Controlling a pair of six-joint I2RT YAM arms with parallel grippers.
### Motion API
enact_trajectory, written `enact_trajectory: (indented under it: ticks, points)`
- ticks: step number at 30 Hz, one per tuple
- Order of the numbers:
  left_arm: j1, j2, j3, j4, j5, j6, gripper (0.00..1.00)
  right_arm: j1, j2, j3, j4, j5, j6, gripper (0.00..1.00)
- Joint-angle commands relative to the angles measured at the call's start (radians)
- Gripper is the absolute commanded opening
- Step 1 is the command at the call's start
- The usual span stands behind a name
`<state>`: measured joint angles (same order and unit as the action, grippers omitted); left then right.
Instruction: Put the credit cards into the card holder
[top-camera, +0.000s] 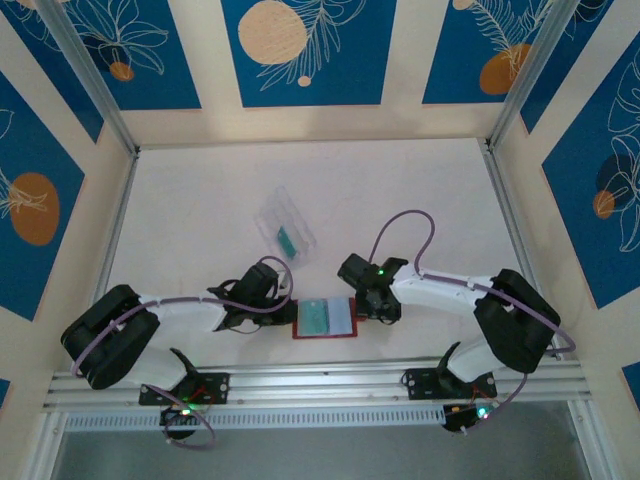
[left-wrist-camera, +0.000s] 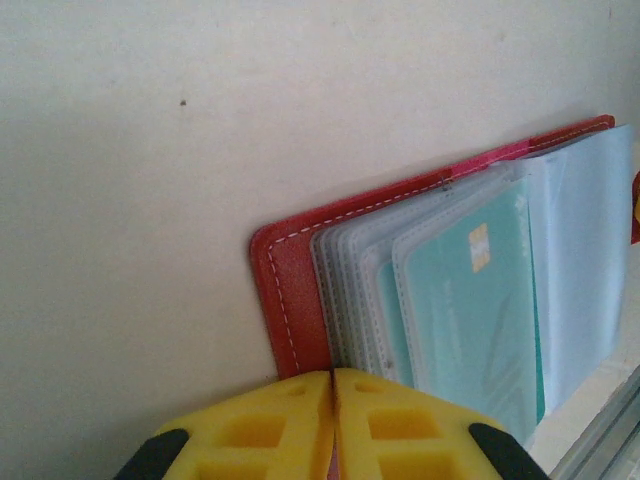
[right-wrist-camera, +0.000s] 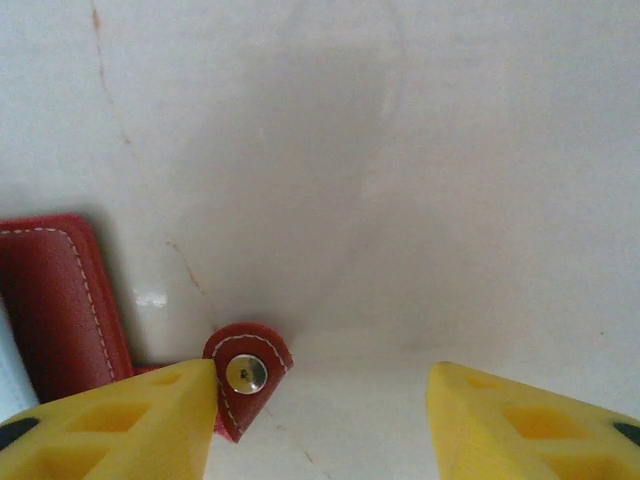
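Top view: card holder (top-camera: 342, 318) is laid open on the white table (top-camera: 420, 200), near its front edge, between left gripper (top-camera: 291, 312) and right gripper (top-camera: 372, 312). A clear case (top-camera: 283, 218) is seen further back, apart from both arms.

Left wrist view: the holder's red cover (left-wrist-camera: 290, 290) with white stitching is shown, and a fan of clear sleeves (left-wrist-camera: 580, 260) is stacked on it. The left gripper (left-wrist-camera: 333, 425) is nearly closed at the cover's near edge; whether the cover is pinched cannot be told.

Right wrist view: the holder's other corner (right-wrist-camera: 60, 290) and its red snap tab (right-wrist-camera: 247, 372) with a metal stud are shown. The right gripper (right-wrist-camera: 320, 400) is held apart, nothing grasped, the tab lying just beside its left finger (right-wrist-camera: 120, 420).

Count: one holder, one case, two arms. Credit cards: one teal card (left-wrist-camera: 470, 320) with a gold chip is seated in the front sleeve; a teal strip (left-wrist-camera: 386, 315) is noted in the sleeve behind, card or not cannot be told; one teal card (top-camera: 287, 241) is seen inside the case.
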<state>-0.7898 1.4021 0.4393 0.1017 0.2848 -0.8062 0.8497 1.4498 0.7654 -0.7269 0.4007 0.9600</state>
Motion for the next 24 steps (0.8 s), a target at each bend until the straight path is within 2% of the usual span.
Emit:
enact_trajectory:
  ticks: [1,6,12,15,20,24]
  points:
    - [-0.015,0.054,-0.047,-0.077,-0.050,-0.008,0.12,-0.005,-0.033,-0.040,-0.020,-0.008,0.051,0.58]
    - [-0.014,0.063,-0.044,-0.071,-0.049,-0.007,0.12,0.008,-0.016,-0.060,0.034,-0.054,0.065,0.56]
    - [-0.014,0.061,-0.047,-0.071,-0.048,-0.008,0.12,0.018,-0.017,-0.064,0.058,-0.088,0.082,0.46]
    - [-0.014,0.062,-0.047,-0.071,-0.050,-0.007,0.12,0.031,-0.027,-0.070,0.087,-0.110,0.084,0.45]
    - [-0.014,0.088,-0.047,-0.047,-0.042,-0.008,0.12,0.037,0.037,-0.057,0.095,-0.110,0.081,0.45]
    - [-0.015,0.086,-0.052,-0.047,-0.042,-0.009,0.12,0.036,0.013,-0.046,0.053,-0.051,0.094,0.38]
